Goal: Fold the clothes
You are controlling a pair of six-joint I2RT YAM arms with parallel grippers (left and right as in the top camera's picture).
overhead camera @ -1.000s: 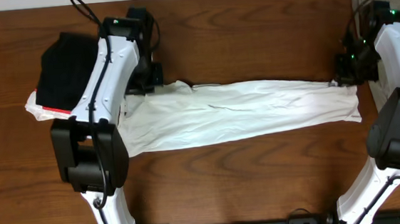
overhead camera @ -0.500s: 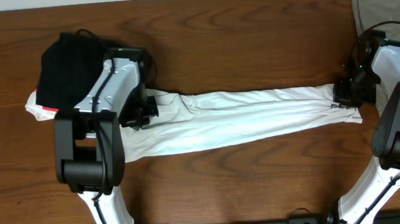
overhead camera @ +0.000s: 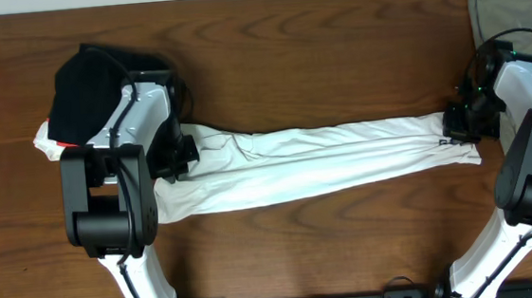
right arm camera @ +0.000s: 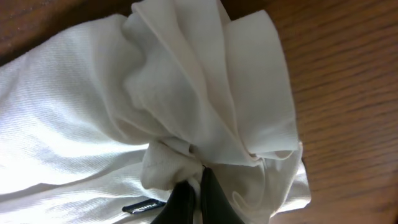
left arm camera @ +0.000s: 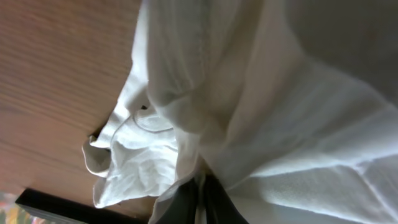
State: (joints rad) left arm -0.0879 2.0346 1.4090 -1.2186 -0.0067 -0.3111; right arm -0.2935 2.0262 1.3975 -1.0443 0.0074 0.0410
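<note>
White T-shirt (overhead camera: 323, 154) pinched by lowered left claw (overhead camera: 185, 154), apparently.

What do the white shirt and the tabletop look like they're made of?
The white shirt: soft matte knit, probably cotton; fine weave texture and limp creases. The table: brown wood or wood-look laminate with a slight sheen; long grain lines show, but solid or veneer cannot be told.

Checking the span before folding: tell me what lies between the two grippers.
Only the white T-shirt, stretched into a long band from the left gripper to the right gripper, over bare wooden table; the overhead view shows it.
</note>
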